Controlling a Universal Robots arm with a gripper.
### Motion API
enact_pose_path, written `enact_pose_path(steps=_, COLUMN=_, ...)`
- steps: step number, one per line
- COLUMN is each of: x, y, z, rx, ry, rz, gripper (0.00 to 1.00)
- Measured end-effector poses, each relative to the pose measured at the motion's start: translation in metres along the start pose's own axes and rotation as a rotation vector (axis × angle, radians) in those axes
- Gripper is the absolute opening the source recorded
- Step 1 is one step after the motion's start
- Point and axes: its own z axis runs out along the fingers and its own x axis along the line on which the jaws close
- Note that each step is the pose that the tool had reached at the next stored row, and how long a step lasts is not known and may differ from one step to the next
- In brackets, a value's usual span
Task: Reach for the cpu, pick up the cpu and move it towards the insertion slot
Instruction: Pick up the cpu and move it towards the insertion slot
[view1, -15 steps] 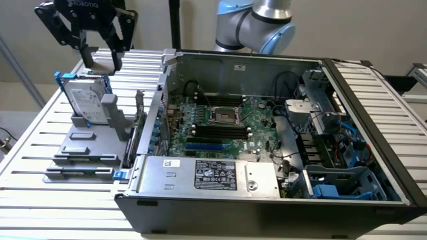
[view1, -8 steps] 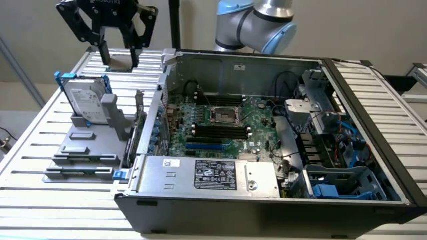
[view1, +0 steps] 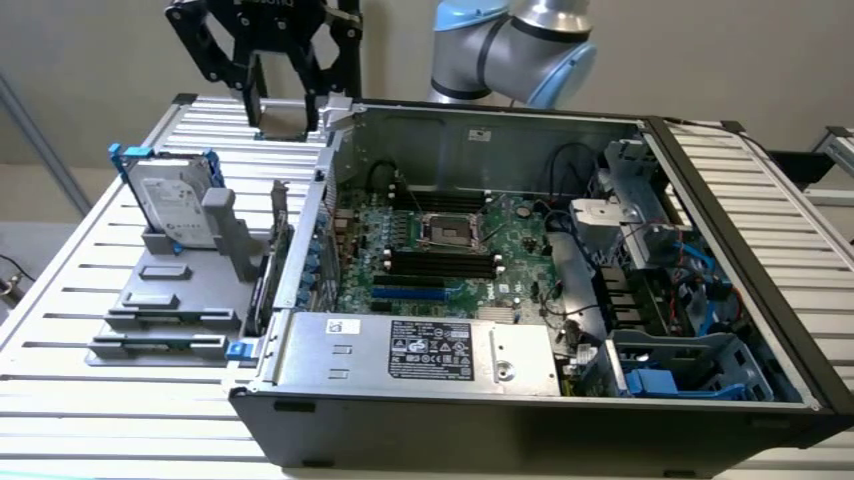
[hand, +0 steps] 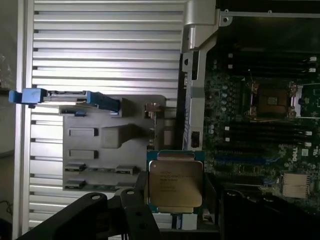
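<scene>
Stage: the small flat square cpu with its silver-grey metal top (hand: 175, 185) looks already picked up; in the wrist view it sits right at the black metal hand (hand: 150, 210), lifted off its place on the fixture.
Hand state: clenched on the cpu, as far as I can judge from the wrist view, where the chip hangs between the dark finger parts.
Hand position: in the exterior view the hand (view1: 283, 95) hangs high at the far left, above the slatted metal surface (view1: 80, 260) and just outside the far left corner of the open black computer case (view1: 534, 420).
Cpu position: up at the hand, over the gap between the grey plastic parts fixture (view1: 167, 300) and the case wall, not yet over the board.
Slot position: the square insertion slot with a shiny metal frame and dark centre (view1: 442, 232) lies on the green motherboard (view1: 514, 250) inside the case, well apart from the hand; it appears unoccupied.
Done: reach and pick-up, by my reading.
Left: most of the carry towards the slot.
Count, cpu: one.
Count, slot: one.
Count, hand: one.
Count, other: one silver hard drive in a blue frame (view1: 174, 205) upright on the fixture; one case; one motherboard.
</scene>
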Motion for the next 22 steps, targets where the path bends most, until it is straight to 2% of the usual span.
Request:
enact_pose_path(steps=3, x=-0.013, y=-0.0004, z=-0.0008, rx=-0.0068, ry=-0.0002, rz=-0.001, gripper=0.54)
enact_pose_path(steps=5, x=-0.022, y=-0.0006, z=-0.0013, rx=-0.0083, ry=-0.0003, rz=-0.001, gripper=0.54)
enact_pose_path(steps=15, x=-0.068, y=-0.0012, z=0.001, rx=-0.0084, ry=-0.0001, rz=-0.001, gripper=0.54)
enact_pose_path(steps=22, x=-0.101, y=0.0083, z=0.012, rx=-0.0079, ry=-0.0002, rz=-0.001, gripper=0.54)
